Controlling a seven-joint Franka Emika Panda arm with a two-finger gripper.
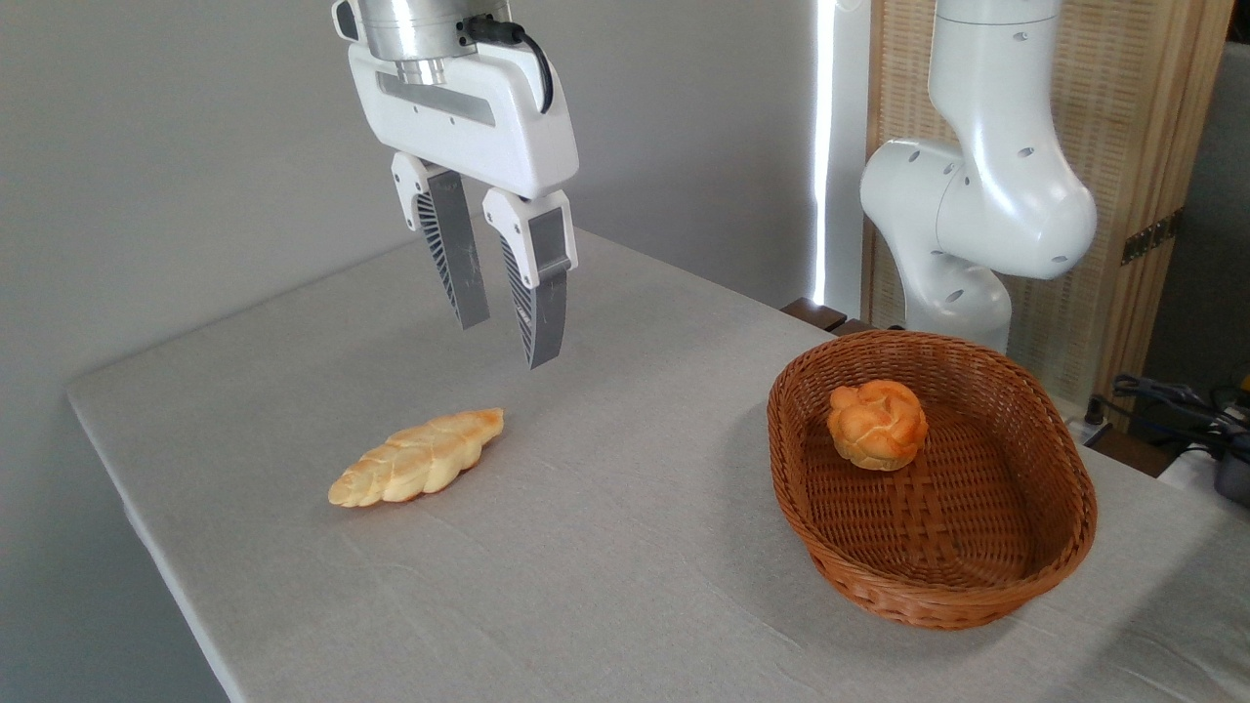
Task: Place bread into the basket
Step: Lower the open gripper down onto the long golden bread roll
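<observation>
- On a grey cloth-covered table (605,547), a pale golden braided bread (418,459) lies flat toward the left, its long axis running from lower left to upper right.
- Well apart to the right sits an oval brown wicker basket (1064,547); a small round orange bun (877,424) already rests inside it, near the far end.
- Above the table, a white robot gripper (510,342) hangs in the air, up and slightly right of the bread, touching nothing.
- Its two grey fingers (459,259) point downward with a wide gap between them, and they hold nothing.
- Judging by this, the task is at its start: the reach toward the bread, with the pick-up not yet made.
- The next move likely calls for shifting the open fingers down and left until they straddle the loaf across its narrow width, then closing gently.
- The white robot arm (986,195) stands behind the basket.
</observation>
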